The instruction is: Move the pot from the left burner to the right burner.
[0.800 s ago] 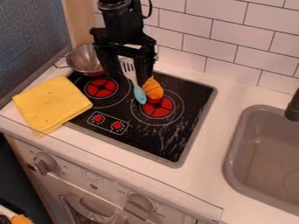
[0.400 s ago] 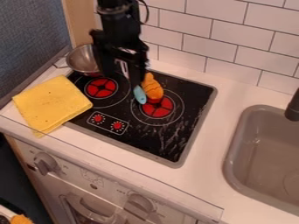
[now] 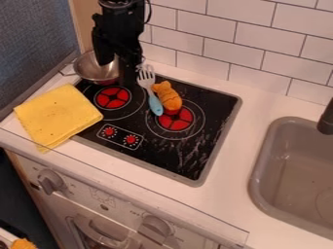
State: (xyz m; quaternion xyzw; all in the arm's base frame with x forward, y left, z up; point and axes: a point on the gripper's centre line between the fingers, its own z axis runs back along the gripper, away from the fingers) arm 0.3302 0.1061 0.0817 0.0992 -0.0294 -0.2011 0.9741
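At the back left corner of the hob [image 3: 195, 165], in the camera view, the pot [image 3: 91, 70] sits behind the left burner [image 3: 113, 97] rather than squarely on it. It looks like thin metal: probably light, stiff, not fragile, but smooth enough to slide or swivel in a loose pinch. The near right rim seems the best hold, one finger inside the wall and one outside, lifted level so it doesn't tip. The gripper [image 3: 116, 62] hangs over that side, its fingers spread, with nothing pinched between them.

As for containers, the pot shows bare metal inside; the gripper hides part of it. The sink [image 3: 263, 180] shows a faint drain ring. At the lower left corner, a white edge [image 3: 5, 235] may be a tray's, with something orange [image 3: 23, 244] by it. A fork [image 3: 155, 101] and an orange toy [image 3: 170, 98] crowd the right burner [image 3: 176, 121].
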